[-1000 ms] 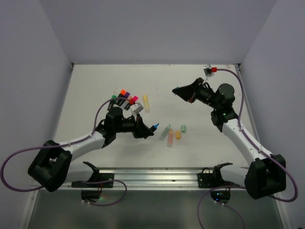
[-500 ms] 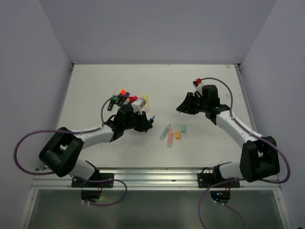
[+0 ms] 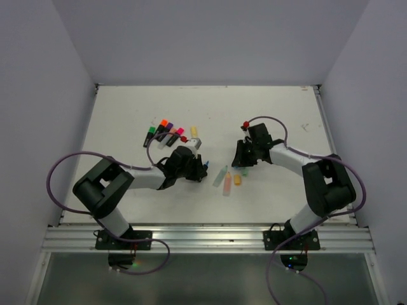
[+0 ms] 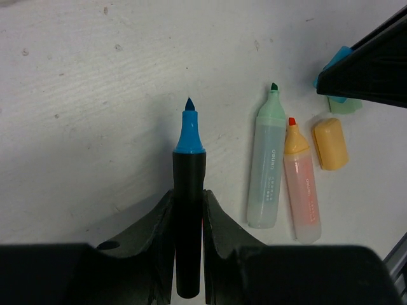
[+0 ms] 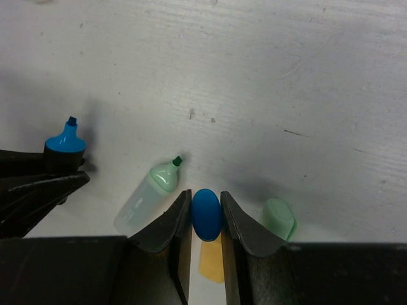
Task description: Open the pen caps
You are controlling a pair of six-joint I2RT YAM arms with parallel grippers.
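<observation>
My left gripper (image 4: 189, 197) is shut on a black-bodied pen (image 4: 189, 216) whose bare blue tip (image 4: 189, 130) points away, low over the table; it also shows in the top view (image 3: 196, 169). My right gripper (image 5: 206, 202) is shut on a blue cap (image 5: 206, 214), held just above a peach cap (image 5: 210, 264); it stands right of the loose pens in the top view (image 3: 240, 159). An uncapped mint pen (image 4: 267, 168) and an uncapped peach pen (image 4: 302, 190) lie side by side. A mint cap (image 5: 278, 219) lies beside my right fingers.
A cluster of black-bodied pens with bright caps (image 3: 166, 131) and a pastel yellow pen (image 3: 194, 132) lie behind my left gripper. The two grippers face each other closely across the loose pens. White walls bound the table.
My right gripper has come down and toward the loose pens, carrying the blue cap. My left arm has swung in and lowered, with the blue-tipped pen still in its jaws.
</observation>
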